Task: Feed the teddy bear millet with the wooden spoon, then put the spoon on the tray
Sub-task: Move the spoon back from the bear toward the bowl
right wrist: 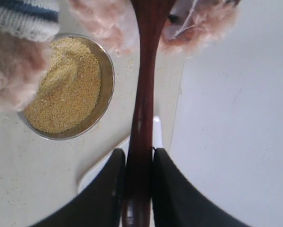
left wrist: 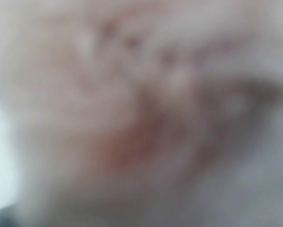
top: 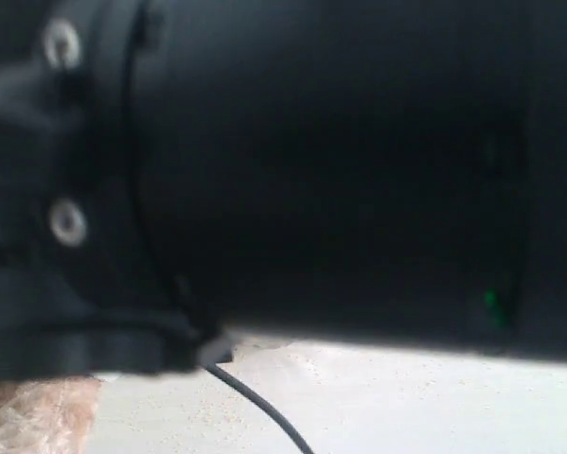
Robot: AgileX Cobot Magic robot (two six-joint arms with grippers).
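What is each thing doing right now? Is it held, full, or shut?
wooden spoon: held by its handle, tip by the teddy bear.
right gripper: shut on the wooden spoon.
metal bowl: upright, nearly full of millet.
tray: mostly hidden, wooden spoon not on it.

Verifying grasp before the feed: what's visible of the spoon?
The spoon is glossy dark reddish-brown wood, shown only in the right wrist view. Its slim handle is clamped between the right pincer's two black fingers and widens toward the bear's fur, where the frame cuts it off. It passes beside the bowl of millet, not in it; whether its tip is loaded can't be seen.
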